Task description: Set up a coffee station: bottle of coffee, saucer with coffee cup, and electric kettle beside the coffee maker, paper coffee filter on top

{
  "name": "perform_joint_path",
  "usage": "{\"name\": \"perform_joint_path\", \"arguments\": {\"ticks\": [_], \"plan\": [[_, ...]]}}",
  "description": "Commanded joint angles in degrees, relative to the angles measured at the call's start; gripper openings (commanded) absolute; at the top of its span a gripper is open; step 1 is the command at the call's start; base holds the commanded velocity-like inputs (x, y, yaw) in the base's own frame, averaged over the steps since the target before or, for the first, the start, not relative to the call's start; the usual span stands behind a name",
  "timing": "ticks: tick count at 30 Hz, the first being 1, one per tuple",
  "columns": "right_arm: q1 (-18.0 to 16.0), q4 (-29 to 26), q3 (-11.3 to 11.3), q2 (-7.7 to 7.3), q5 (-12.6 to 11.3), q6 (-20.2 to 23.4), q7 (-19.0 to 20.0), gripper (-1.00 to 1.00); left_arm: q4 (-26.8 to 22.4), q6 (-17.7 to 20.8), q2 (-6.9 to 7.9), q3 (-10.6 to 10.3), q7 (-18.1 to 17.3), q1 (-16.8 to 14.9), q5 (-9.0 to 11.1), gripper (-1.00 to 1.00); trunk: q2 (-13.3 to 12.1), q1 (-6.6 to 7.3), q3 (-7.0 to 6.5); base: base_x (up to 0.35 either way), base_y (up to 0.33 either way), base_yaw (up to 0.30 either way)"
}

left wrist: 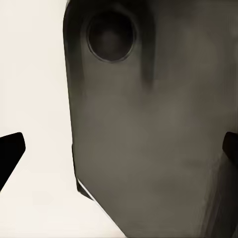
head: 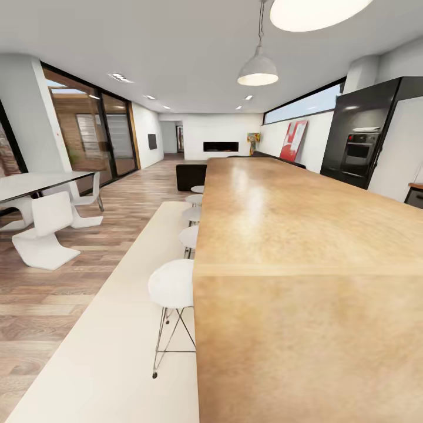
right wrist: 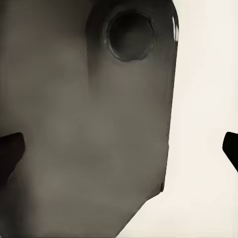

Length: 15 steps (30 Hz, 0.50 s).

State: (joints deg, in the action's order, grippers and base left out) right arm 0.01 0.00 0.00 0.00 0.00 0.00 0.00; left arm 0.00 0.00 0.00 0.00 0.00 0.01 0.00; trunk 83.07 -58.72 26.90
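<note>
I am standing still, and the coffee maker, bottle of coffee, filter, saucer, cup, kettle and countertop are out of view. In the left wrist view my left gripper [left wrist: 120, 151] is open, its dark fingertips [left wrist: 10, 153] far apart at the frame's sides. A dark grey panel [left wrist: 148, 139] of my own body with a round hole lies behind it. My right gripper [right wrist: 120, 148] is open in the same way in the right wrist view, in front of a like grey panel [right wrist: 84, 139]. Neither holds anything.
A big brown wooden island [head: 294, 235] stretches ahead on the right, with white stools [head: 171, 285] along its left side. A white dining table [head: 35, 183] and chairs [head: 47, 232] stand at the left. A black oven cabinet [head: 364, 141] stands at the far right.
</note>
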Motion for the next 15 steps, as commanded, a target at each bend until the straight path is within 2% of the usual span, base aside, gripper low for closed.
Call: {"name": "perform_joint_path", "arguments": {"ticks": [1,3,11,15], "plan": [[0.0,0.0,0.0,0.0,0.0,0.0,0.0,1.0,0.0,0.0,0.0,0.0,0.0,0.0,0.0,1.0,0.0,0.0,0.03,0.0,0.0,0.0],[-0.2,-0.7,-0.1,0.65,0.0,0.0,0.1,1.0,-0.2,-0.3,-0.4,-0.1,-0.1,0.1,0.0,1.0,0.0,0.0,0.03,0.0,0.0,0.0],[-0.2,-1.7,-0.2,3.23,0.2,0.0,-0.2,1.0,-0.2,-0.2,-0.44,0.1,-0.1,0.0,0.1,1.0,0.0,0.0,0.03,0.0,0.0,0.0],[-0.2,-1.8,-0.2,3.35,0.2,0.0,-0.3,1.0,-0.2,-0.2,-0.44,0.2,-0.1,0.0,0.1,1.0,0.0,0.0,0.03,0.0,0.0,0.0]]}}
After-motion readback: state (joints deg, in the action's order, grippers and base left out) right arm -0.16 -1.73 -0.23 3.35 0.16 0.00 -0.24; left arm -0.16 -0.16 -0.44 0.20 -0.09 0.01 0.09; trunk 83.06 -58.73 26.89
